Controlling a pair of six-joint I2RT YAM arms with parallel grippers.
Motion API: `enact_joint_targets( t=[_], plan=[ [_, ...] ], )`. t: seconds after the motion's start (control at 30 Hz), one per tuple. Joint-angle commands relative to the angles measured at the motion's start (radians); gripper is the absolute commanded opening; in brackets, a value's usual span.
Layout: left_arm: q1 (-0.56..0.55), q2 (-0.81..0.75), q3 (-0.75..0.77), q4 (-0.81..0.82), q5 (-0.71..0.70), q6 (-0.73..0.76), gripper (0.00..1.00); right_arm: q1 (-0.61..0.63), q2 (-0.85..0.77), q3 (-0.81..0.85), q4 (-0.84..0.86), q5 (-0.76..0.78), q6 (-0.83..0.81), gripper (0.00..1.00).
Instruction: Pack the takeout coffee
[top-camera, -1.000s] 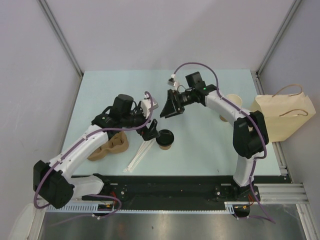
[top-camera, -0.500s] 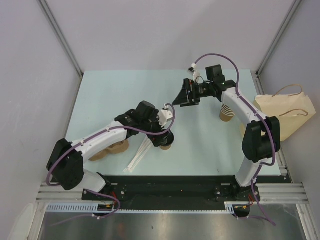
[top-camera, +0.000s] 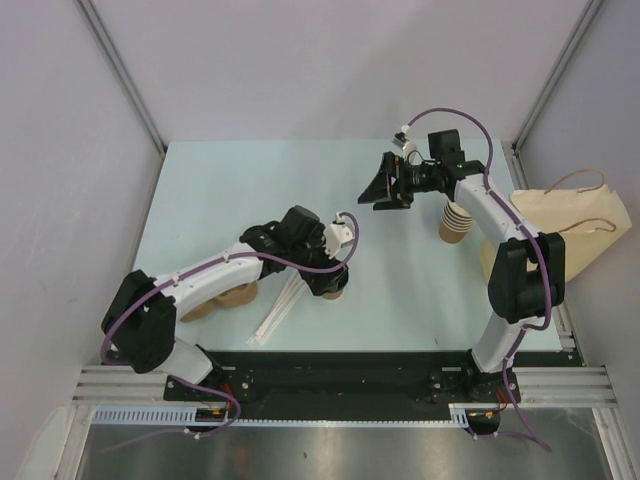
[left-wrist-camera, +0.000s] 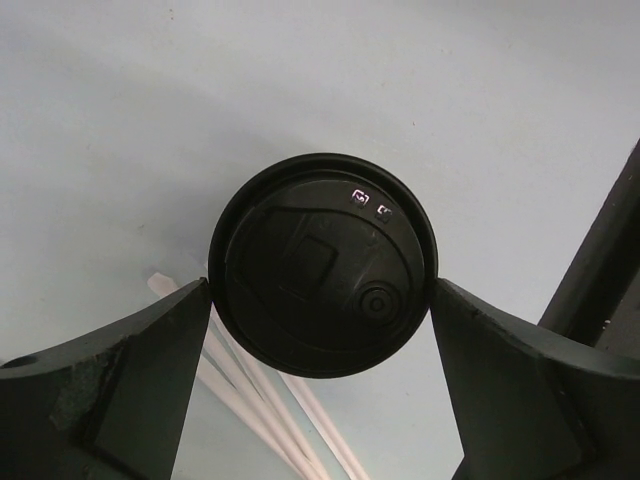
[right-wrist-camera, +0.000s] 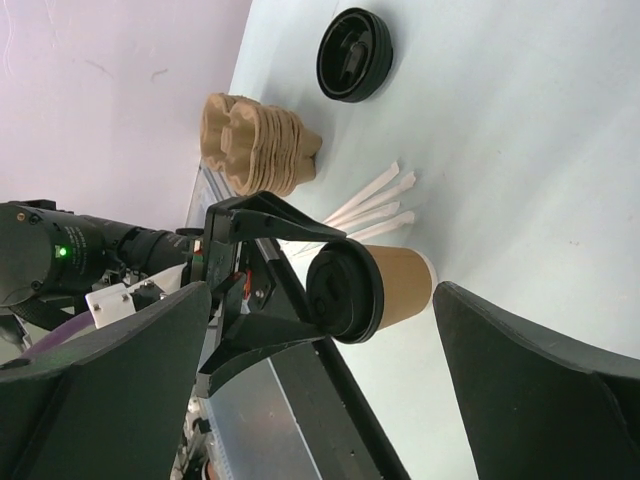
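**Top external view.** The takeout coffee (top-camera: 331, 291), a brown paper cup with a black lid, stands upright on the pale blue-green table (top-camera: 220, 190). It is directly under the left gripper (top-camera: 330, 275), so only its lower wall shows. The right gripper (top-camera: 378, 182) hangs well apart from the cup, fingers spread wide and holding nothing. A stack of lidless cups (top-camera: 456, 222) stands beside its wrist, and a paper bag (top-camera: 565, 235) lies further out. Plain grey walls (top-camera: 300, 70) enclose the table.

**Left wrist view.** The round black lid fills the gap between the fingers (left-wrist-camera: 120, 390). They are spread wide, one tip at each side of the rim. It cannot be told whether they press on it. White sticks (left-wrist-camera: 255, 400) lie below the lid.

**Right wrist view.** The cup stands beyond the parted fingertips, close to the right-hand one. The left gripper's fingers flank its lid. Past it lie pulp carriers (right-wrist-camera: 260, 145) and a loose black lid (right-wrist-camera: 353, 55).
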Motion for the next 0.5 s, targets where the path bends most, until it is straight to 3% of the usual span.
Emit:
enact_joint_targets(
  t=[0.0, 0.33, 0.47],
  plan=[
    [-0.006, 0.027, 0.029, 0.033, -0.048, 0.001, 0.90, 0.005, -0.030, -0.007, 0.033, -0.028, 0.011, 1.00],
    [0.007, 0.019, 0.067, -0.007, -0.051, -0.017, 0.63, 0.003, -0.030, -0.012, 0.034, -0.025, 0.010, 1.00],
    [0.057, -0.001, 0.136, -0.036, -0.042, -0.022, 0.59, 0.000, -0.031, -0.013, 0.036, -0.023, 0.008, 1.00]
  ],
)
